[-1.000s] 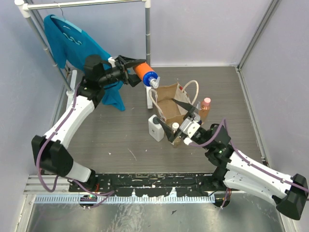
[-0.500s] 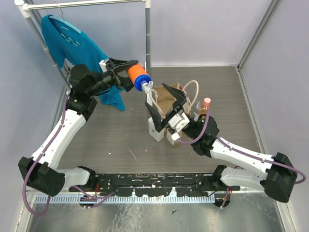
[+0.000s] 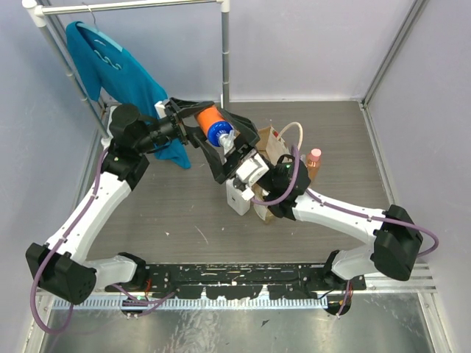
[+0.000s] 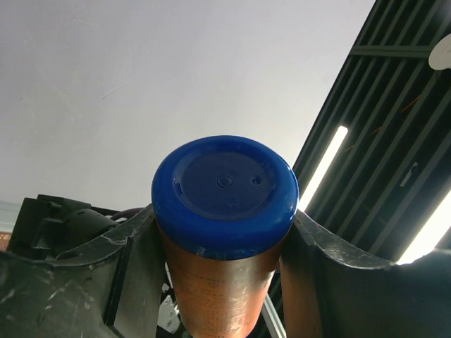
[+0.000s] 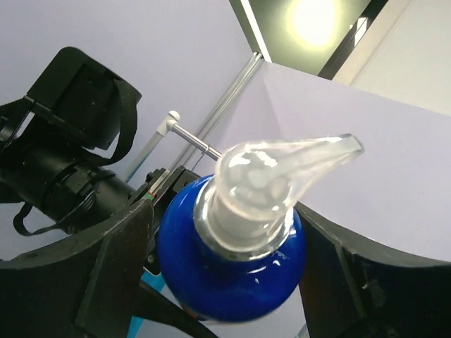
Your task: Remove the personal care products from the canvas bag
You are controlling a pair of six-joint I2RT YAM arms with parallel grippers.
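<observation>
My left gripper (image 3: pixel 208 126) is shut on the orange bottle with a blue band (image 3: pixel 211 120) and holds it in the air, left of the canvas bag (image 3: pixel 270 141). In the left wrist view (image 4: pixel 222 243) its fingers press both sides of the bottle (image 4: pixel 225 186). My right gripper (image 3: pixel 234 151) is raised and open, its fingers either side of the bottle's blue shoulder and clear pump (image 5: pixel 232 232). The right arm covers much of the bag. A white rectangular bottle (image 3: pixel 237 197) stands in front of the bag. A pinkish bottle (image 3: pixel 314 162) stands to its right.
A teal-blue garment (image 3: pixel 118 70) hangs on a white pipe rack (image 3: pixel 224 51) at the back left, close behind my left arm. Metal frame posts stand at the corners of the dark table (image 3: pixel 176 206).
My right gripper has risen from beside the bag, up and to the left, until its open fingers flank the bottle's pump end. My left gripper has raised the bottle slightly and moved it toward the front.
</observation>
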